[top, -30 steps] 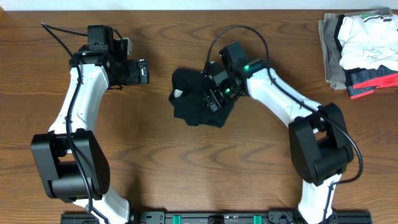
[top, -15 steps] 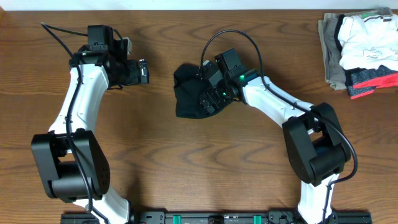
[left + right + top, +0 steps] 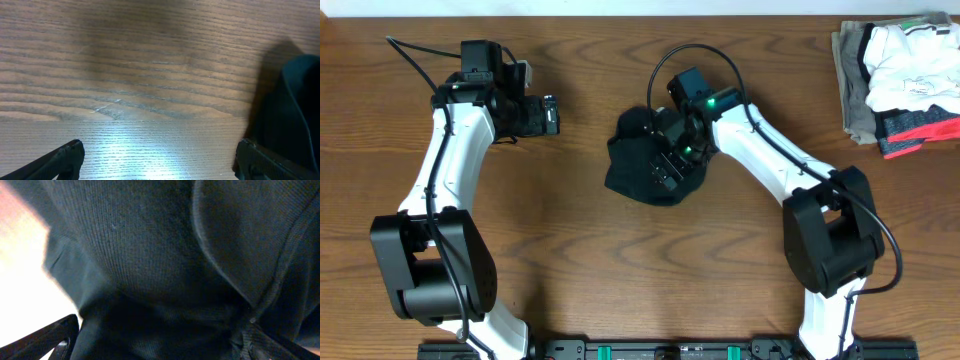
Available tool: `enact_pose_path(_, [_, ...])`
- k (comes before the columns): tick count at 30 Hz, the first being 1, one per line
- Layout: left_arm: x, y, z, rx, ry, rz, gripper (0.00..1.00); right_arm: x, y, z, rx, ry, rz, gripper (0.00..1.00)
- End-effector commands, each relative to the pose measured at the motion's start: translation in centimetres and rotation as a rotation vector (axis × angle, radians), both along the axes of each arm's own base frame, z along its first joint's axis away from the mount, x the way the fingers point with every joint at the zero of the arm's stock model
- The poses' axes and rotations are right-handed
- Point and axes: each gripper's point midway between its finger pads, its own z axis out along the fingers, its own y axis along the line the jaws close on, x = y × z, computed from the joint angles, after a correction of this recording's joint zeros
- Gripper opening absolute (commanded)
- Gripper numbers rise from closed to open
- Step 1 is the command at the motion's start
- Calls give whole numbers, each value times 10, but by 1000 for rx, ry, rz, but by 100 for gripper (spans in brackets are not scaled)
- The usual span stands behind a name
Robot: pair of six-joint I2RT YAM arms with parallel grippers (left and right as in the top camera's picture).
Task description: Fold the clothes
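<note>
A crumpled black garment (image 3: 628, 172) lies at the table's middle. My right gripper (image 3: 672, 163) is down on its right part. In the right wrist view the black cloth (image 3: 150, 245) fills the frame, and the right gripper (image 3: 160, 342) has its fingertips wide apart with cloth bunched between them. My left gripper (image 3: 553, 115) is open and empty, left of the garment and apart from it. In the left wrist view the left gripper (image 3: 160, 162) hangs over bare wood, with the garment's edge (image 3: 295, 110) at the right.
A pile of folded clothes (image 3: 900, 80), white, grey and red, sits at the table's back right corner. Brown wood table (image 3: 620, 270) surrounds the garment. Cables loop above both arms.
The right gripper shifted left, then back right and down, and the garment changed shape and bunched more tightly under it. The left arm has not moved.
</note>
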Motion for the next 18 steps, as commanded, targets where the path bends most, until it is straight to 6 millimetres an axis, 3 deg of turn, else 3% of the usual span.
enact_pose_path(1, [2, 2, 6, 12, -19, -9, 98, -1, 1, 36, 41, -7, -84, 99])
enact_pose_path(4, [2, 2, 6, 12, -19, -9, 98, -4, -5, 42, 34, 10, -125, 76])
enact_pose_path(6, [2, 2, 6, 12, -19, -9, 98, -5, -9, 40, 14, 10, -128, 67])
enact_pose_path(8, [2, 2, 6, 12, -19, -9, 98, 0, -17, 34, -39, -27, -119, 67])
enact_pose_path(13, [3, 2, 6, 12, -21, -9, 98, 27, -31, 6, -136, -214, 17, 82])
enact_pose_path(15, [2, 2, 5, 12, -20, -9, 98, 37, -27, -7, -109, -263, 43, 80])
enact_pose_path(18, [0, 2, 2, 12, -11, -10, 98, 32, -18, -19, -49, -261, 76, 66])
